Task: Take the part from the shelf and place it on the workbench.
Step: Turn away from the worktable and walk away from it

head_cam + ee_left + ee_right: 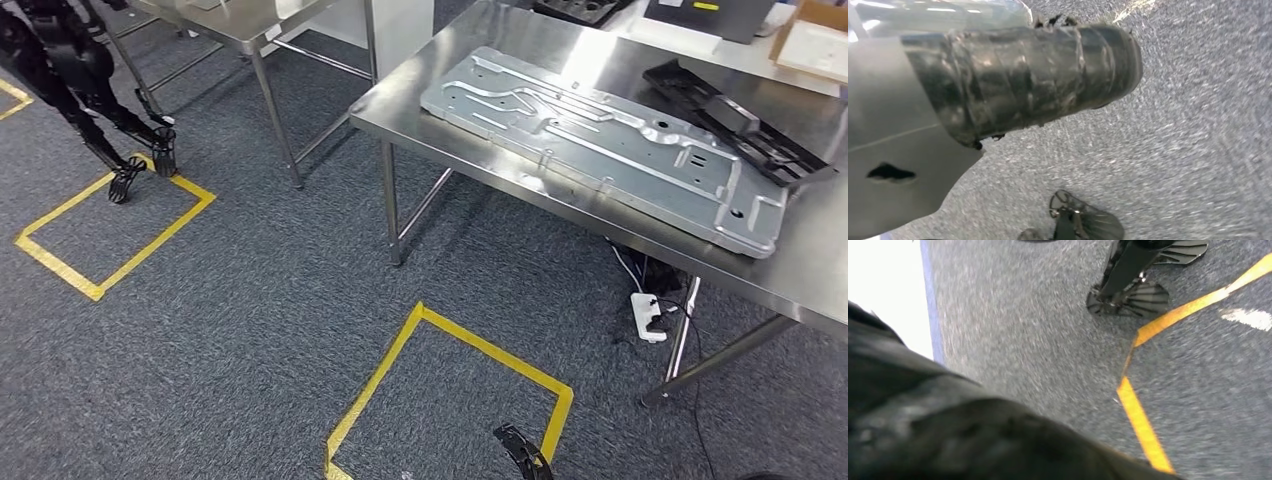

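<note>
metal panel lies flat on the steel workbench ahead of you, beside a black frame; you cannot tell how either hand's fingers sit.

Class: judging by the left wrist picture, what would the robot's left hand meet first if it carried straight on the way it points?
Probably the grey carpet. The left hand points out over the floor, with nothing between them that I can see. The picture is blurred, so depth is uncertain.
</note>
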Available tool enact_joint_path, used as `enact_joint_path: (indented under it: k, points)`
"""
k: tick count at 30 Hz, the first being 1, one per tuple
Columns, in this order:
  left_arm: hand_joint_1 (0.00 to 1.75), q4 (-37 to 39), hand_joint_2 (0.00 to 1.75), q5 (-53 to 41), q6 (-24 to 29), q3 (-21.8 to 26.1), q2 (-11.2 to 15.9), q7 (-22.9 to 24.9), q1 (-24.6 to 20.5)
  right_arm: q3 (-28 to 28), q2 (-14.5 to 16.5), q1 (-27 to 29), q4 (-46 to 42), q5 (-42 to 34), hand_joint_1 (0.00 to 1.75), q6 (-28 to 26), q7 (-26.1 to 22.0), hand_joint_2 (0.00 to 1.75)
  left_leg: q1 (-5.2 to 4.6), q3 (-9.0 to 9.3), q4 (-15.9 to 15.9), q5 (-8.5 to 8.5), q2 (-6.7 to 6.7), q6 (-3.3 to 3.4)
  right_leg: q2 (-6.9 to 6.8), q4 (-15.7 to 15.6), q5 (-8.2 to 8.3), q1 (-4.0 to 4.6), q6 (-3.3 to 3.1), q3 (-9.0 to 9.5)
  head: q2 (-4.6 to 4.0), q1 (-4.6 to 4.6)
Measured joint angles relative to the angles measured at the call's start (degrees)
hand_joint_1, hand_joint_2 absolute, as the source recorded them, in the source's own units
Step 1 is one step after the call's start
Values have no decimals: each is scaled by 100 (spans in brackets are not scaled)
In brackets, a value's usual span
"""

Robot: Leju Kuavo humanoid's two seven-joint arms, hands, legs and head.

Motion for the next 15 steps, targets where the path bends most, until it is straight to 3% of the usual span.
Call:
enact_joint_path:
  k: [2,3,4,6,8,10,12,14,15]
  points:
    - [0,0,0,-2,-4,-1,-4,2,-13,10,-9,18,4,0,0,-2,0,0,12,-5,28,-17,-180,-15,40,389,-39,-29,44,-257,1,4]
    - [0,0,0,-2,-7,-1,-4,4,-7,11,-15,25,7,-2,0,-4,0,0,24,-6,59,-34,-273,-34,47,289,101,-47,68,-247,1,4]
    - [0,0,0,-2,-11,0,-4,5,4,13,-20,31,9,-3,0,-5,-1,0,40,-11,107,-59,-358,-63,77,8,316,-70,93,-147,1,5]
    - [0,0,0,-7,-26,1,-3,9,20,16,-28,38,13,-7,0,-8,-9,0,57,-63,250,-129,-504,-139,311,-634,609,-121,120,112,1,6]
    - [0,0,0,-22,-36,1,1,11,16,25,-32,36,15,-3,0,-15,-26,0,54,-139,343,-167,-616,-210,465,-872,626,-128,76,198,1,2]
    - [0,0,0,-35,-37,1,3,17,31,45,-31,33,15,7,0,-27,-39,0,63,-183,349,-158,-711,-264,354,-874,625,-112,-10,207,1,1]
    - [0,0,0,-39,-38,1,-2,24,50,62,-28,39,16,13,0,-48,-46,0,60,-258,484,-228,-517,-316,224,-907,640,-119,-85,258,1,-12]
    - [0,0,0,-40,-38,-1,-2,27,35,69,-28,63,17,17,0,-72,-51,0,60,-506,988,-483,-158,-369,88,-930,641,-110,-142,296,1,-33]
    - [0,0,0,-43,-39,-1,1,28,24,73,-29,78,18,20,0,-79,-54,0,70,-685,1334,-636,-60,-389,18,-933,631,-100,-159,303,1,-39]
